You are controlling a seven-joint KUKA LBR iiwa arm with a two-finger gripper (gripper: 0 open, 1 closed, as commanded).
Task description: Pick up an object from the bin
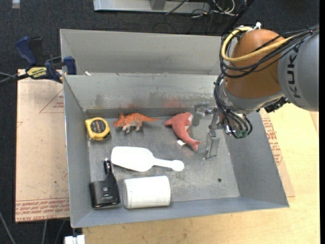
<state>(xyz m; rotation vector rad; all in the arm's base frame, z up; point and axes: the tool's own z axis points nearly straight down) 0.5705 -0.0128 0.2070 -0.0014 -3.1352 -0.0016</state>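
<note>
My gripper (204, 136) hangs low over the right middle of the bin, its two metal fingers (211, 145) spread open with nothing between them. Just left of the fingers lies a pink dolphin toy (183, 128), curved, its tail close to the nearer finger; I cannot tell whether they touch. Further left along the back wall stands an orange dinosaur toy (133, 121). A white scoop (138, 159) lies in the middle, its handle pointing toward the gripper.
A yellow tape measure (97, 128) sits at the left. A white cylinder (147, 191) and a black key fob (104, 191) lie at the front left. The arm's orange cover hides the bin's back right corner. Bare floor lies at the front right.
</note>
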